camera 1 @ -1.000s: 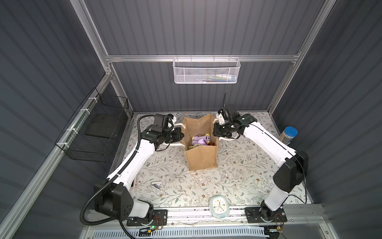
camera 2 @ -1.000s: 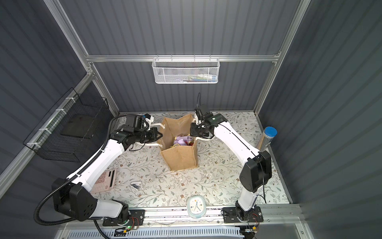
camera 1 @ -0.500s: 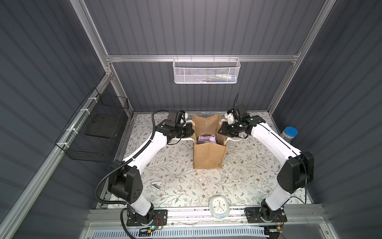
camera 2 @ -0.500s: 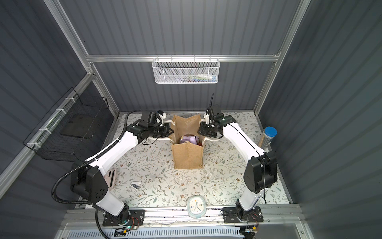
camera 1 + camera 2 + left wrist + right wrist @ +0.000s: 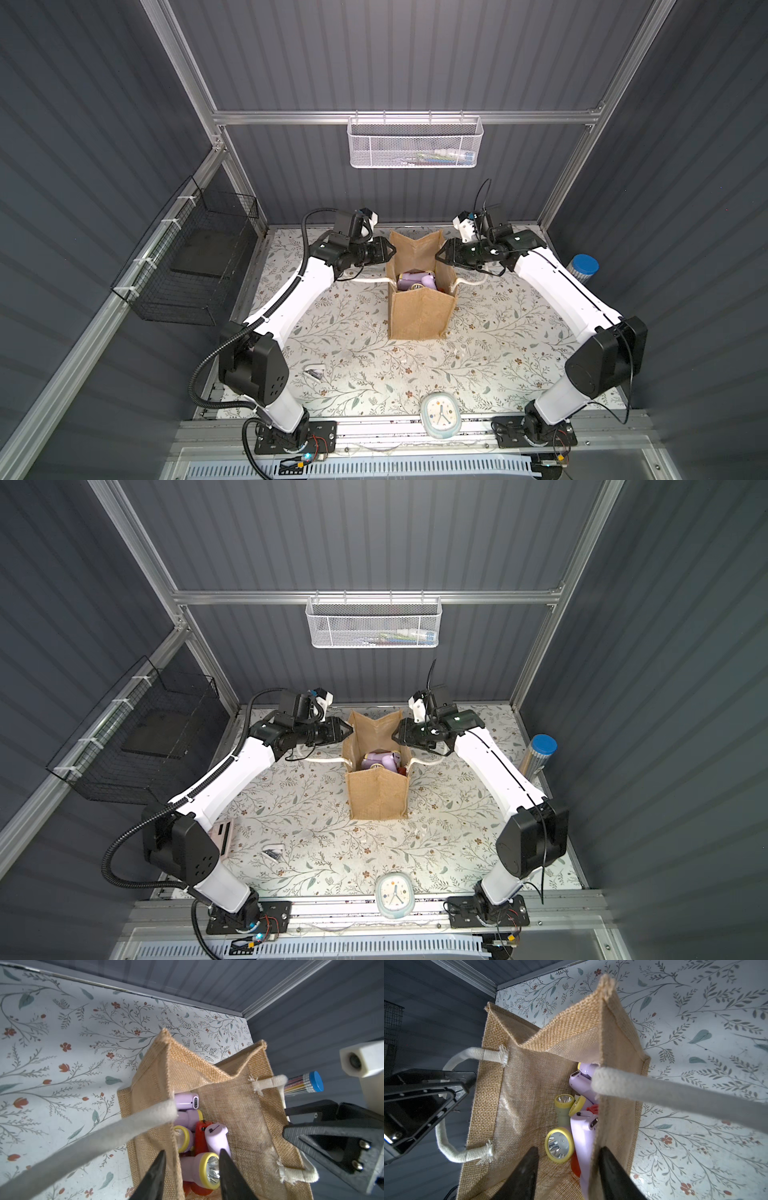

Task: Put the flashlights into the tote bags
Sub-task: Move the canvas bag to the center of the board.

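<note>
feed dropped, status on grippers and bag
Left gripper and right gripper open, jaws astride bag walls. Bag upright, flashlights inside. Nothing blocking its mouth.

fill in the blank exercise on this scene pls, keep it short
The flashlights lie ____ the tote bag.
The left gripper and the right gripper both have their jaws ____.
The silver cylinder has a ____ cap.
Missing words: inside; open; blue.
</note>
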### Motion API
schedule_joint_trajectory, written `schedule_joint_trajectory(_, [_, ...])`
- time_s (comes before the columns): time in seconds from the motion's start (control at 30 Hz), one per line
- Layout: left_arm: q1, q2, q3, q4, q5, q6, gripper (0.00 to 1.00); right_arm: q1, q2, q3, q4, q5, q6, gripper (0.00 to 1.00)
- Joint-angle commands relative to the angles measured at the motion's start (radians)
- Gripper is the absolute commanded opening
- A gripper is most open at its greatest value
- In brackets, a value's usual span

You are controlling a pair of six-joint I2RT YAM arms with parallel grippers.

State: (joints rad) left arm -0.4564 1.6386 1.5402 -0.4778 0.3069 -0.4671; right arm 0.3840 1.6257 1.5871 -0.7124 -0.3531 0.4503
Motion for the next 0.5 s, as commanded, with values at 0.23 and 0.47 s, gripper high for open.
schedule_joint_trajectory(0.23, [0.005,0.058,0.198,-0.160,-0.048,0.154,0.87,-0.015,-0.090,0.045,0.037,0.097,-0.097,0.66])
schedule_joint_trajectory(0.47, [0.040,0.130,0.334,-0.228,-0.169,0.230,1.00,-0.046,-0.171,0.005,0.121,0.209,-0.170,0.99])
